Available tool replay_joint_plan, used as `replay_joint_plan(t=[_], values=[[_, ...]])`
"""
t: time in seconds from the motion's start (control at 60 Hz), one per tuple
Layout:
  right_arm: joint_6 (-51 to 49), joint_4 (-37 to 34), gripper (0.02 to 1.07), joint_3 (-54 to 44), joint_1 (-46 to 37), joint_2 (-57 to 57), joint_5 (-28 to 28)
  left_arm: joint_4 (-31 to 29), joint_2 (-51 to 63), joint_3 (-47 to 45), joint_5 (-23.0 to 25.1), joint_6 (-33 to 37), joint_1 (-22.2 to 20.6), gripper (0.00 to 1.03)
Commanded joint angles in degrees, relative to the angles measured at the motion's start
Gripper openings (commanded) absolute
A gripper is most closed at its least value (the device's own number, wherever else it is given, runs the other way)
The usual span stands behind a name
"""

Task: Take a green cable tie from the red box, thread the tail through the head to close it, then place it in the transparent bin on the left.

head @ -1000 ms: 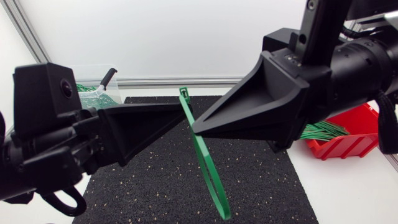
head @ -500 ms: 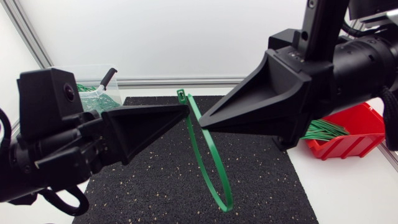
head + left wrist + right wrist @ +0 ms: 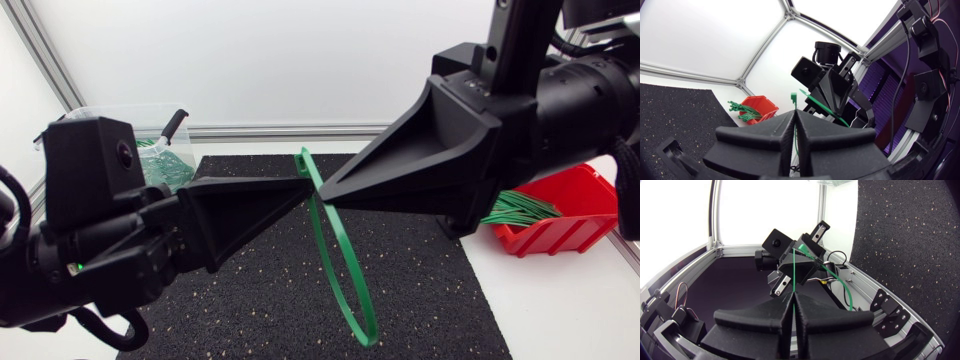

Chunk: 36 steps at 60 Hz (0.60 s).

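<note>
Green cable tie (image 3: 347, 255), its whole loop plain from overhead, nipped tight in left claw (image 3: 794, 115) and right claw (image 3: 794, 296).

Green cable tie (image 3: 366, 334): a second ago already a loop hanging down from the claw tips; now still a narrow hanging loop, both runs meeting at the tips. Its head still sits just above the tips.
Left claw (image 3: 306, 186): held almost still.
Right claw: held almost still.
</note>
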Motion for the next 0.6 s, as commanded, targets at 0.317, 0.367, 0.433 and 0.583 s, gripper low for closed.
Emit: replay_joint_plan(t=[0.317, 0.367, 0.433, 0.583], values=[[1.4, 0.9, 0.08, -2.1, -0.2, 0.5, 0.1, 0.4, 0.2, 1.0, -1.0, 0.4, -0.4, 0.04], [1.4, 0.9, 0.08, -2.2, -0.2, 0.5, 0.1, 0.4, 0.2, 1.1, -1.0, 0.4, -0.3, 0.04], [1.4, 1.1, 0.08, -2.6, -0.2, 0.5, 0.1, 0.4, 0.4, 1.1, -1.0, 0.3, -0.3, 0.04], [1.4, 1.5, 0.08, -2.9, -0.3, 0.6, 0.1, 0.2, 0.3, 1.1, -1.0, 0.3, -0.7, 0.04]])
